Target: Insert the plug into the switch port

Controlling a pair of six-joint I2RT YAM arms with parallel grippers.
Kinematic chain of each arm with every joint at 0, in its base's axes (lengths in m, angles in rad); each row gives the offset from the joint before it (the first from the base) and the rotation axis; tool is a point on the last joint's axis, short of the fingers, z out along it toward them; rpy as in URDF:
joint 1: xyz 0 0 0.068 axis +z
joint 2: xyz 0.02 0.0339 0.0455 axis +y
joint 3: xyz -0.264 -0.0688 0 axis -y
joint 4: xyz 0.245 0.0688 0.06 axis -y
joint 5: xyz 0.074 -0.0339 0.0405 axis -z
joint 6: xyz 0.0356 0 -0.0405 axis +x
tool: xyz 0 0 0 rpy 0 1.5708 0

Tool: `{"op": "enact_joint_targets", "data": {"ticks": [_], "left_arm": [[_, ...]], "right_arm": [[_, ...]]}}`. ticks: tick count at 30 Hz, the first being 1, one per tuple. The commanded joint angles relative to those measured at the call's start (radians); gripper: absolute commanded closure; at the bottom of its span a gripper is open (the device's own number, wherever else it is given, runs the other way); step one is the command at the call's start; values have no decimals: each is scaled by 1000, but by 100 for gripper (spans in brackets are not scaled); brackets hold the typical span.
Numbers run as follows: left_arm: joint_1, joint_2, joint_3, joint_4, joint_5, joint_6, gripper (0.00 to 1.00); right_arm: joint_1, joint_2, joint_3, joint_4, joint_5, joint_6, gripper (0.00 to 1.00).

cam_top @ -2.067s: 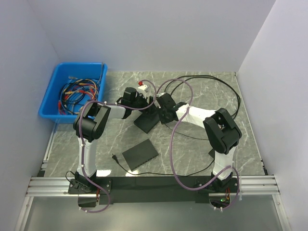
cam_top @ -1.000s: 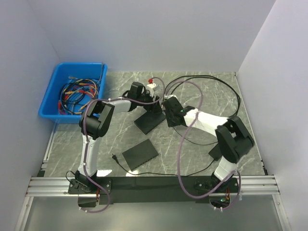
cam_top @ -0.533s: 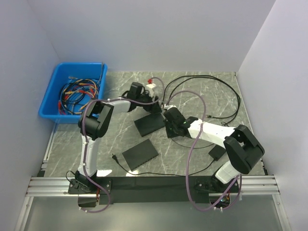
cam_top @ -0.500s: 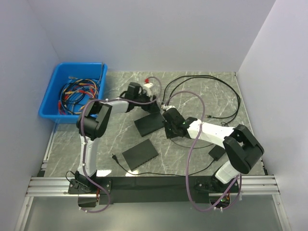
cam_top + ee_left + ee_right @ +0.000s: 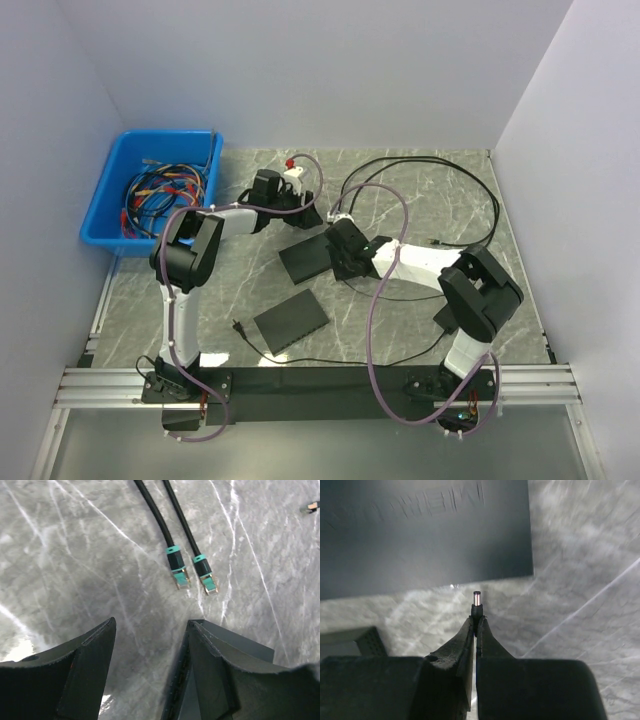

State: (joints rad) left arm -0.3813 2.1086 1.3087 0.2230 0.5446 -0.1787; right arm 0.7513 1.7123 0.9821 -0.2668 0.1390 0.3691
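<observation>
The plug (image 5: 477,599) is sticking up at the centre of the right wrist view, pinched by the right gripper (image 5: 475,624), just below the switch (image 5: 420,535) filling the upper left. The left gripper (image 5: 150,625) is hanging open, teal cable ends (image 5: 178,573) lying above it.

The switch (image 5: 420,535) runs off the right wrist view's top and left edges, its lettering (image 5: 437,500) blurred.
</observation>
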Motion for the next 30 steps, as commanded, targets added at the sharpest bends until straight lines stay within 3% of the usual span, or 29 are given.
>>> {"op": "enact_joint_targets", "data": {"ticks": [1,30], "left_arm": [[1,-16,1,12,31,5,34],[-21,41,41,-39,186,48,36]], "right_arm": [[-10,15,64,15,51,-13,100],[-32,29,29,41,36,-10,100]]}}
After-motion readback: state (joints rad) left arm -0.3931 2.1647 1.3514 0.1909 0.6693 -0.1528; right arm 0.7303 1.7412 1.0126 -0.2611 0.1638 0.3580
